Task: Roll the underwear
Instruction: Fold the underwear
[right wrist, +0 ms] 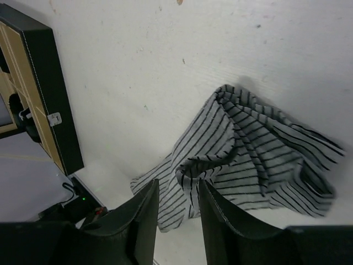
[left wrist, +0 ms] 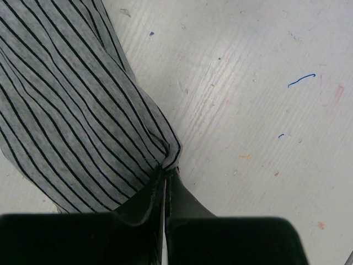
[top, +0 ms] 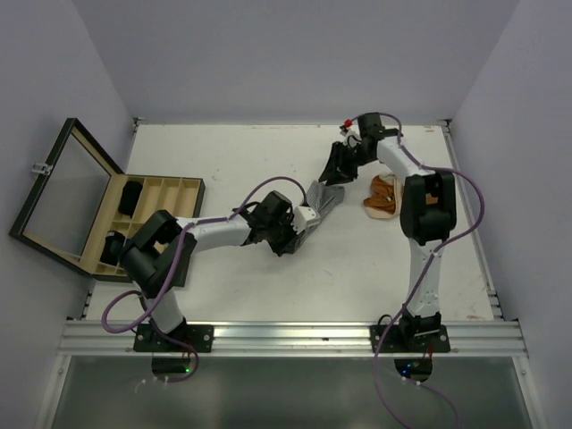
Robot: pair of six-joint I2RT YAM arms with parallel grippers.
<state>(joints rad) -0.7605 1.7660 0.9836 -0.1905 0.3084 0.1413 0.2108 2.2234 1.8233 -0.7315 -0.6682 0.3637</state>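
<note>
The grey striped underwear [top: 325, 196] lies crumpled near the middle of the table, between my two grippers. My left gripper [top: 310, 213] is shut on its near corner; in the left wrist view the closed tips [left wrist: 168, 172] pinch the striped cloth [left wrist: 71, 121]. My right gripper [top: 336, 174] is open just above the cloth's far end. In the right wrist view a raised fold of the cloth [right wrist: 248, 143] sits at the gap between its fingers [right wrist: 178, 190]. An orange-brown garment [top: 384, 195] lies to the right, under the right arm. Black garments [top: 131, 197] sit in the box.
The compartmented wooden box [top: 170, 192] stands at the left with its glass lid [top: 58, 192] open; its black edge shows in the right wrist view [right wrist: 55, 105]. The right arm's upper link [top: 429, 206] hangs over the right side of the table. Walls close the table on three sides.
</note>
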